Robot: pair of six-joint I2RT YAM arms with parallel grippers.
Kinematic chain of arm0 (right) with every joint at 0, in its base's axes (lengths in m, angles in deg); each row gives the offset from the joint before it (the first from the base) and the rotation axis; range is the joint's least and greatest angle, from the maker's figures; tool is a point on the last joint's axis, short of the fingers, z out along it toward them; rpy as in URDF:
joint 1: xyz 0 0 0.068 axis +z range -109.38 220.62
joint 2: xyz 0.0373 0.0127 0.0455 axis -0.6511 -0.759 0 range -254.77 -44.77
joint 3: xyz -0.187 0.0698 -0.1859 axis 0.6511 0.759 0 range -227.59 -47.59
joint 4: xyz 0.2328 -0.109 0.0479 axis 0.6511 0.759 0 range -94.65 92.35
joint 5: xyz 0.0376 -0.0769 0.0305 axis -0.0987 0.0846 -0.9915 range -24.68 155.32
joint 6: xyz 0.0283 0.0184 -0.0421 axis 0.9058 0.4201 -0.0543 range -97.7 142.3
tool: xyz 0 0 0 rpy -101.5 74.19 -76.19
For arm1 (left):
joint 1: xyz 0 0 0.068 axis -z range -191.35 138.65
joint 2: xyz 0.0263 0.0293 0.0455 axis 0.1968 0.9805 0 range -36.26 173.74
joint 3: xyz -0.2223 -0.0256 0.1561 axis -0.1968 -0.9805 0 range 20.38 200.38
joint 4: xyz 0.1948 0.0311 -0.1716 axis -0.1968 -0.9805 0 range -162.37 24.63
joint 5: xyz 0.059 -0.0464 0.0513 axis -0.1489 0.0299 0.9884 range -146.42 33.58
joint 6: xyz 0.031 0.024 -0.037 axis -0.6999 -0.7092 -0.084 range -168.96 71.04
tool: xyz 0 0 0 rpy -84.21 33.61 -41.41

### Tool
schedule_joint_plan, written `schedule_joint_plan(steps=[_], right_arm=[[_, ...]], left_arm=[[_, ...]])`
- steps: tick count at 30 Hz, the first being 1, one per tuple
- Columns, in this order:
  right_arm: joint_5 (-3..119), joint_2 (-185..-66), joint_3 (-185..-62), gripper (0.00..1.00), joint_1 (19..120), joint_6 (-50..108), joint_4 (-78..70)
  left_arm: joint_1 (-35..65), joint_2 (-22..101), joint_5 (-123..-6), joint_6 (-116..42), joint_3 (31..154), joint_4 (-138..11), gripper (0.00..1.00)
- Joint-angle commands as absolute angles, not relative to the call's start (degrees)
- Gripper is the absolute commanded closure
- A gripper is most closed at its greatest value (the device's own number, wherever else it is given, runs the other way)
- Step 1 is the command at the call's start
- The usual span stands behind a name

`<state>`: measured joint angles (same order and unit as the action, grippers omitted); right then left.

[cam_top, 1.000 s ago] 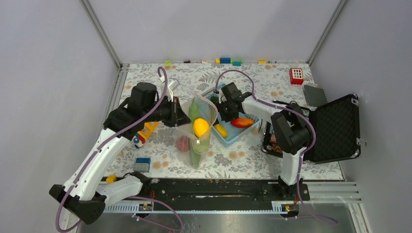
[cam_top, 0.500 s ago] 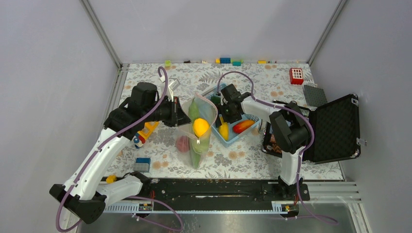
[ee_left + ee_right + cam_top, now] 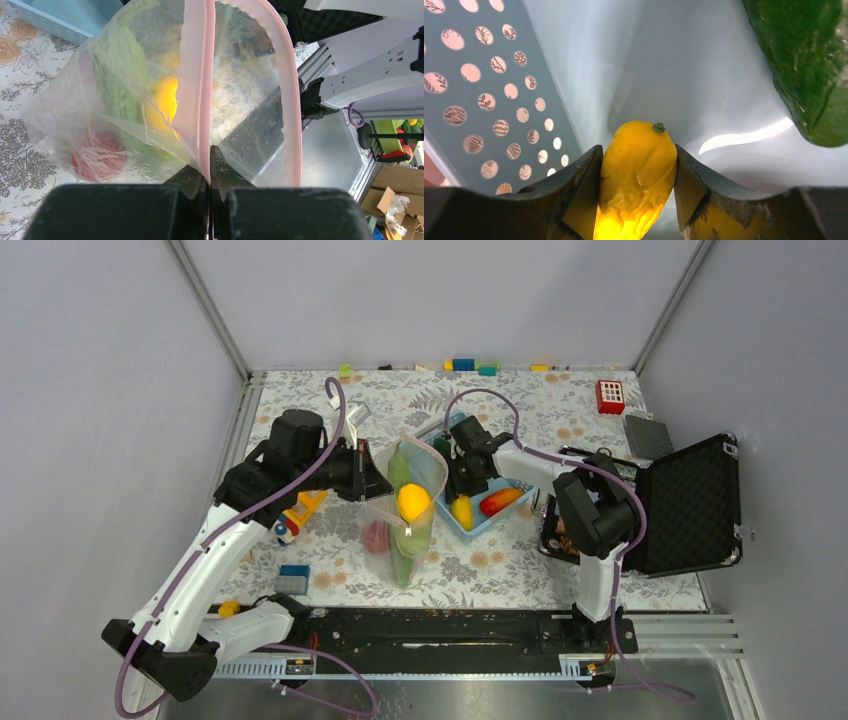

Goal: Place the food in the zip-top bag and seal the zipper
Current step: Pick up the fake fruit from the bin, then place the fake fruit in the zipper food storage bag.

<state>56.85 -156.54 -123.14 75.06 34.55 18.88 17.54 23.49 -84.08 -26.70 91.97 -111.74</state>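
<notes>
The zip-top bag (image 3: 405,515) stands upright with a lemon (image 3: 413,502) and green pieces inside. It stays up because the left gripper (image 3: 210,175) is pinched tight on one side of the pink zipper (image 3: 205,75), so the mouth gapes for loading. Just beside it, in the blue basket (image 3: 574,60), the right gripper (image 3: 638,152) clamps a yellow fruit (image 3: 636,185) on both flanks, presumably to lift it across. A cucumber (image 3: 809,65) lies nearby.

The green cucumber (image 3: 809,65) runs off the top right edge of the right wrist view. The yellow fruit (image 3: 639,165) has its lower end hidden between the fingers (image 3: 579,195) of the right gripper (image 3: 637,150). In the zip-top bag (image 3: 250,100), a red fruit (image 3: 97,157) looks blurry behind crinkly plastic.
</notes>
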Motion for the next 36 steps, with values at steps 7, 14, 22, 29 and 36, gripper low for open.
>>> schedule_joint_plan(steps=[7, 14, 22, 29, 36], right_arm=[[67.6, -135.1, -116.9, 0.67, 75.4, 36.7, 11.4], [67.1, -115.0, -107.4, 0.70, 75.5, 37.2, -7.2], [54.3, -103.0, -104.0, 0.70, 78.2, 37.8, -24.2], [49.8, -107.1, -106.8, 0.66, 85.5, 38.7, -31.7], [47.7, -113.9, -109.7, 0.64, 89.7, 39.0, -31.7]], left_arm=[[17.3, 22.8, -85.9, -27.2, 92.4, -107.2, 1.00], [17.3, 23.0, -85.6, -27.1, 92.4, -107.1, 1.00], [17.3, 22.9, -84.3, -27.1, 92.5, -107.7, 1.00], [17.3, 23.3, -84.6, -27.1, 92.3, -107.7, 1.00], [17.3, 23.2, -85.3, -26.9, 92.2, -107.7, 1.00]])
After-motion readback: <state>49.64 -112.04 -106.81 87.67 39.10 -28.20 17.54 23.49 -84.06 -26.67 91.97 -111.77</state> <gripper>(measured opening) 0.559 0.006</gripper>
